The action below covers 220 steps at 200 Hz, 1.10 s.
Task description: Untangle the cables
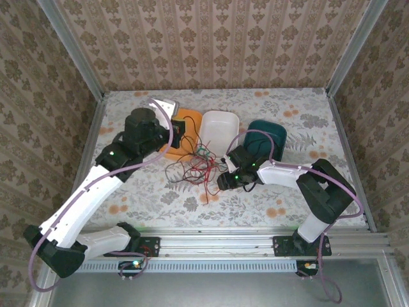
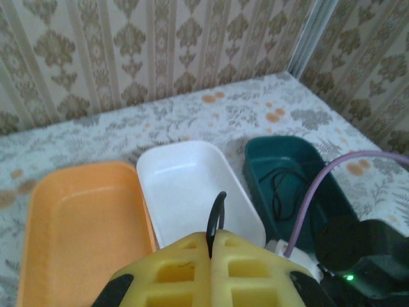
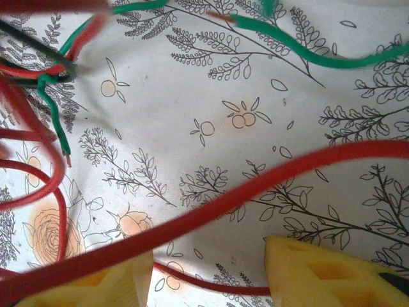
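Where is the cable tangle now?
Top view: the cable tangle lies mid-table, on the near side of the orange bin and white bin.

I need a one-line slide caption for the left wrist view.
Left gripper shut on a black cable, facing the orange tray, white tray and teal tray.

My left arm (image 1: 77,208) and right arm (image 1: 281,173) show white shells, black joints and lilac hoses (image 2: 305,208). My fingers (image 2: 198,252) are yellow, with square pockets.
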Each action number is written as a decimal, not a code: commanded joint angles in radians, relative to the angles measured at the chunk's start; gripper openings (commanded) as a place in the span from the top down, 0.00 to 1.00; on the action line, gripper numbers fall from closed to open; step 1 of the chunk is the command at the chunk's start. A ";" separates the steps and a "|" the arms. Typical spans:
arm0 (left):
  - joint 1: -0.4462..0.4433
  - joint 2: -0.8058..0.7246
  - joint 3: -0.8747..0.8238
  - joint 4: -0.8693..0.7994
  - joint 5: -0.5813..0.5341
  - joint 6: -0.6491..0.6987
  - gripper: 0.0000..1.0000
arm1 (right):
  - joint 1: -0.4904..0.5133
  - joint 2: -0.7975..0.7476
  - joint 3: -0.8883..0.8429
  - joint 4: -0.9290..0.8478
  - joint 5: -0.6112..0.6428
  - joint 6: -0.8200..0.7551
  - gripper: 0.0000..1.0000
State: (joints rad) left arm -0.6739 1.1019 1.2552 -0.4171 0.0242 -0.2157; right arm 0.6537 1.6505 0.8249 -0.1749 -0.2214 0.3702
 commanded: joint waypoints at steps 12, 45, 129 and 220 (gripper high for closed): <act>-0.004 -0.009 0.126 -0.033 0.076 0.055 1.00 | 0.006 0.006 -0.018 0.038 -0.022 0.009 0.49; -0.013 -0.004 0.156 -0.056 0.138 0.096 1.00 | 0.004 -0.102 -0.039 0.042 -0.004 0.009 0.48; -0.040 0.064 0.057 -0.104 0.314 0.113 1.00 | -0.001 -0.540 0.136 -0.084 -0.008 -0.113 0.48; -0.084 0.080 0.061 -0.134 0.418 0.154 1.00 | -0.005 -0.343 0.296 0.017 -0.041 -0.105 0.68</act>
State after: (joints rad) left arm -0.7460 1.2045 1.3098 -0.5407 0.3885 -0.0986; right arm 0.6525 1.2659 1.0863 -0.1810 -0.2848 0.2855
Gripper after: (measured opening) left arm 0.049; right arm 0.433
